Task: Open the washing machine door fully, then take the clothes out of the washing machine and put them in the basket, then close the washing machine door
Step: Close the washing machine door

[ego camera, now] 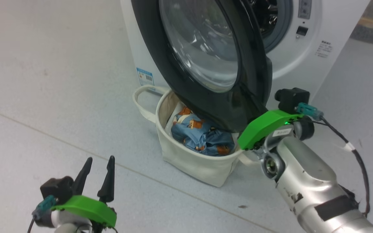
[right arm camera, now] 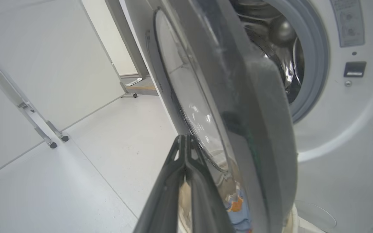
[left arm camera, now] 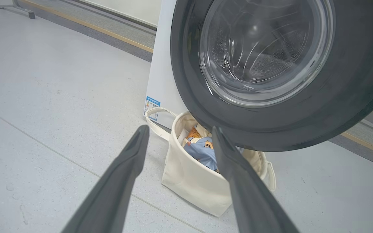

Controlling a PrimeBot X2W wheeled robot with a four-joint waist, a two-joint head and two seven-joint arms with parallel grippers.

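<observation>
On my head feed the washing machine door is swung partway out from the washing machine, and its black rim hangs over the top of the basket. The basket sits on the floor right in front of the washer, just under the door. The clothes are in it: a blue bundle with orange-brown bears and a bit of cream showing.

Right gripper: the fingers are pressed together and hold nothing, with the tips just beside the lower part of the door's outer face. I can't tell from the wrist feed whether they actually touch it. The left gripper hangs low on my left, well apart from the door, fingers spread and empty, pointing toward the basket.

Past the door's edge I can see the steel drum and the grey gasket.

Writing-wise, there's a blue sticker at the washer's lower left corner, a small print block on the right of the front panel, and a white tag on the right wrist. All of it is too small for me to read.
</observation>
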